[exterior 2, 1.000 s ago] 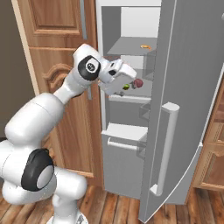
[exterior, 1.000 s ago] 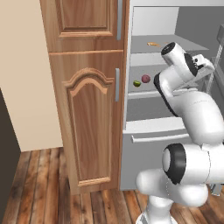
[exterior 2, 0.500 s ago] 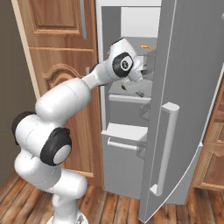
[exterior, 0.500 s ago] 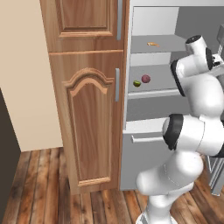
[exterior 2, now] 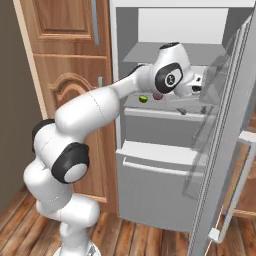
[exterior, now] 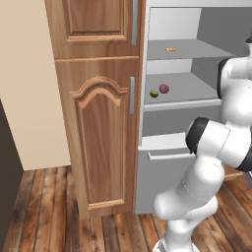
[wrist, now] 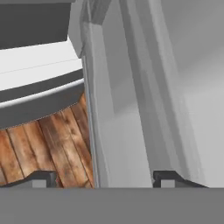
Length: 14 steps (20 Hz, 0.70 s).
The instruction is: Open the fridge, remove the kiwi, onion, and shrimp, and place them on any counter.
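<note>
**Fridge open, food still shelved**

Wooden floor shows past my claw, fingers spread, empty, facing the fridge door's edge. Kiwi and onion lie leftward on the middle shelf; shrimp sits above.

Onion half hidden behind robot wrist, gripper partly masked by translucent fridge door, shrimp too small to make out shape, fridge top & right side cut off by edge
</note>
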Available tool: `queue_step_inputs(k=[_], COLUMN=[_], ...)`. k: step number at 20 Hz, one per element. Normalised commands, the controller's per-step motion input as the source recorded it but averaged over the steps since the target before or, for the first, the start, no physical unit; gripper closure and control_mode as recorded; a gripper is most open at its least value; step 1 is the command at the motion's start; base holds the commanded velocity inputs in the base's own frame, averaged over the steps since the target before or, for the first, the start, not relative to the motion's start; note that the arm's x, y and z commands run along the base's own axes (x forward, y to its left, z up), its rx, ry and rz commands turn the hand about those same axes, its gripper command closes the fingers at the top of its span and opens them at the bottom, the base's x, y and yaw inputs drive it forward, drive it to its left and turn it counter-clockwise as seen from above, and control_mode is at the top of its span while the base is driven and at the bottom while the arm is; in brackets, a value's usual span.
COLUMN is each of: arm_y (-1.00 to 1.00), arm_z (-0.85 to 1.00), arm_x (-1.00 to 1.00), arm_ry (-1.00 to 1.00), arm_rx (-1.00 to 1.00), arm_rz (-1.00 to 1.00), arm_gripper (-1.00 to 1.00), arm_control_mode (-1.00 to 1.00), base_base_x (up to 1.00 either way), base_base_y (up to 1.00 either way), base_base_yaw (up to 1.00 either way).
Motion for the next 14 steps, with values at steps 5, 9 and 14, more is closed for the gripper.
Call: queue_step_inputs(k=[5,9,14], arm_y=[-0.44,0.29,0.97], arm_z=[-0.04,0.00,0.01], arm_x=[-0.52,-0.29,-0.13], arm_ry=[-0.21,-0.29,-0.22], arm_rx=[0.08,0.00,0.00], arm_rz=[-0.01,0.00,0.00], arm_gripper=[-1.00,-1.00,-1.00], arm_control_mode=[-1.00,-1.00,-1.00], base_base_x=[0.00,0.00,0.00], base_base_y=[0.00,0.00,0.00], base_base_yaw=[0.00,0.00,0.00])
